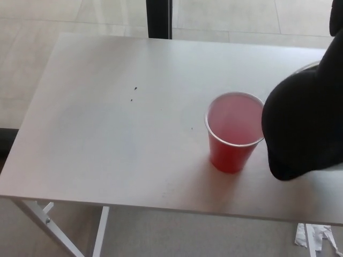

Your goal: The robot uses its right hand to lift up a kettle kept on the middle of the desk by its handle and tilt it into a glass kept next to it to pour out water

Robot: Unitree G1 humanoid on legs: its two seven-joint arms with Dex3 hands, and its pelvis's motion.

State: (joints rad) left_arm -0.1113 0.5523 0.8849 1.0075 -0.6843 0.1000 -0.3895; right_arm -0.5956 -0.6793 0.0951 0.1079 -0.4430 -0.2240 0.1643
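The black kettle is hanging tipped over at the right edge, its dark bulk sitting right beside the red cup on the tabletop. No hand is showing, so can't tell what the fingers are doing. I'm worrying the body is crowding the rim, so one nudge could be tipping that light cup or sending water past it.

We find the left arm and its robot hand out of view. On the right, only a dark sliver shows in the upper right corner of the frame, above the black kettle. It may be part of the right arm or robot hand. Black against black, we cannot make out a wrist or its pose.
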